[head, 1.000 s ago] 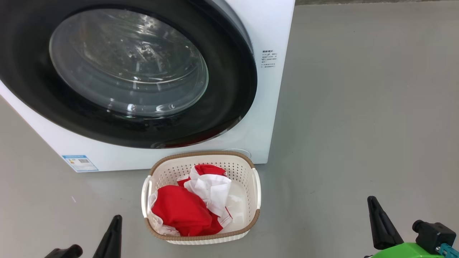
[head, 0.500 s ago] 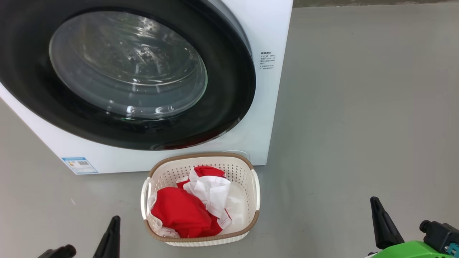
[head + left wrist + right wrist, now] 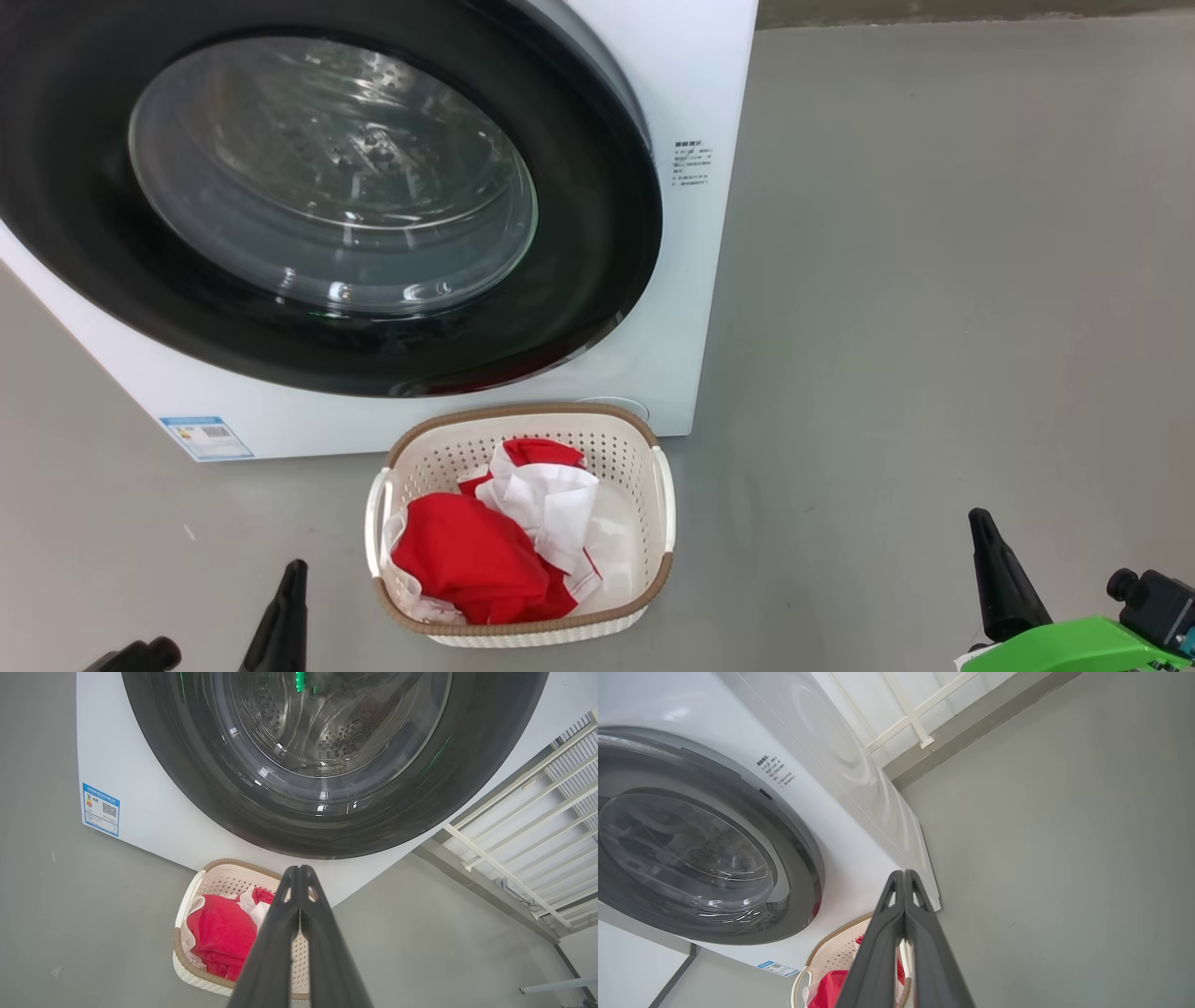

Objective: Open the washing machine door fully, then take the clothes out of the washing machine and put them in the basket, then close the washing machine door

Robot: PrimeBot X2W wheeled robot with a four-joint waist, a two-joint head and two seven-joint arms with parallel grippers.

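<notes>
Grey floor (image 3: 934, 280), white railing (image 3: 507, 876) beyond; left end effector (image 3: 299, 872) and right end effector (image 3: 903, 875) pinched together, empty.

The washing machine door (image 3: 597, 233) lies shut against the white front of the washing machine (image 3: 691, 84), so the way into the drum is blocked. The basket (image 3: 560, 623) stands just in front of the machine, below the door. Its top is open. The clothes (image 3: 467, 560) fill its left and middle part, and the right part is bare. The grey floor (image 3: 934, 327) on both sides of the basket is free. A white railing (image 3: 507, 875) stands beyond the machine.
</notes>
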